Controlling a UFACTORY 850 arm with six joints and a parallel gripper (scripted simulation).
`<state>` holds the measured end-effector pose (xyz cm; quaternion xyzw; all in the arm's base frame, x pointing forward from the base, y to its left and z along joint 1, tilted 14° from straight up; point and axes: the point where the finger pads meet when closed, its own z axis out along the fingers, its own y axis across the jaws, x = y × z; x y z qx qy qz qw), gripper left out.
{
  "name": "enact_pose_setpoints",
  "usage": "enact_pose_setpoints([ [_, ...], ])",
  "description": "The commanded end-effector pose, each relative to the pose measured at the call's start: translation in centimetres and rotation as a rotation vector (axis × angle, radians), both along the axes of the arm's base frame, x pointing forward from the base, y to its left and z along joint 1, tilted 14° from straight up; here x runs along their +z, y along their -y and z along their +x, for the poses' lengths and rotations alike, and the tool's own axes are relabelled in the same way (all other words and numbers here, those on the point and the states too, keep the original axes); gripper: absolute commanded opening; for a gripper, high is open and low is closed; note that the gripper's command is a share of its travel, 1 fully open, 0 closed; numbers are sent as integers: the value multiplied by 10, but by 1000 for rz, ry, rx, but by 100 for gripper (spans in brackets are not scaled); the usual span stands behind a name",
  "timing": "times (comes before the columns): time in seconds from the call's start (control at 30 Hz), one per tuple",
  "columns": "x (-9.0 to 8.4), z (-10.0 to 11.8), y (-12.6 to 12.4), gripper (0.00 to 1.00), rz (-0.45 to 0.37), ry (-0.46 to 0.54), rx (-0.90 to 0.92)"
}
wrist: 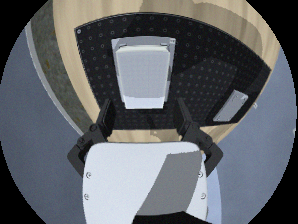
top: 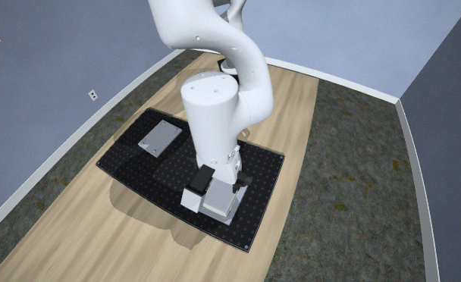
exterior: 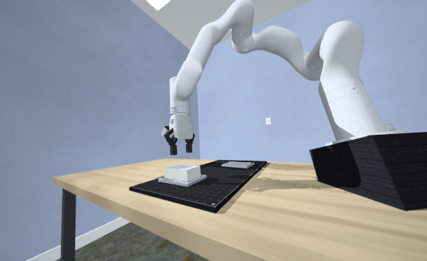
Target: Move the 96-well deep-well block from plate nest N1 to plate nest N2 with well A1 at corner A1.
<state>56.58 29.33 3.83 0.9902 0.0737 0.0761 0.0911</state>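
The black two-fingered gripper [exterior: 180, 150] hangs with its fingers spread wide and nothing between them. Directly below it, with clear air between, the white rectangular 96-well deep-well block [exterior: 182, 172] sits on the grey plate nest N1 [exterior: 196, 181], which rests on the black perforated baseplate [exterior: 206, 196]. In the wrist view the block [wrist: 143, 80] lies ahead of the fingertips and centred between them. The other grey plate nest, N2 [exterior: 238, 164], is bare and lies well apart from the tool, off to one side along the same baseplate.

The block looks like a rigid moulded plastic body: stiff, probably light when unfilled, with smooth upright walls that could slip under a weak pinch. Its height gives the fingers plenty of wall to press against. The sensible hold seems to be across the two long side walls, at mid-length and low enough for the pads to bear fully, so the block lifts level. An off-centre grip could tilt it and catch it on the locators. Corner marks and wells are too small to read.
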Motion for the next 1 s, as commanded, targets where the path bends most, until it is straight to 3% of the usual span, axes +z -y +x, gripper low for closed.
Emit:
enact_pose_setpoints([
  [0.0,1,0,-1,100,1,3,0],
  [0.27,1,0,-1,100,1,3,0],
  [0.97,-30,5,4,100,1,3,0],
])
